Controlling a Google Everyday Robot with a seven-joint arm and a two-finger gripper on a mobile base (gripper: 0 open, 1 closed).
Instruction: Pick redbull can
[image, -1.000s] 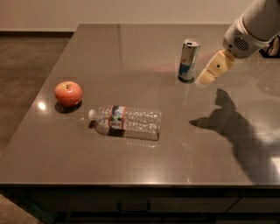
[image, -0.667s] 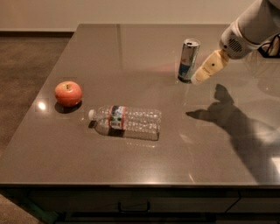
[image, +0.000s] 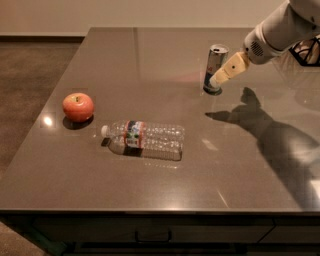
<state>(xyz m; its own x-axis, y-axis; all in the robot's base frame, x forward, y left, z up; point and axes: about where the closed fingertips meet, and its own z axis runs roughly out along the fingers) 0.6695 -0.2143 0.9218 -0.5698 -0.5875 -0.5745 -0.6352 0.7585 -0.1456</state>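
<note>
Nearest you, the bottle lies on its side on the table, cap toward the left. Just behind it and to the left sits the apple, apart from the bottle. Neither has moved since a second ago. Farther back on the right, the can stands upright where it stood before. The gripper has come in from the right: a second ago you saw a gap between it and the can, and now its tip overlaps the can's lower right side. It is spread wide open, but you cannot tell whether it touches the can.
</note>
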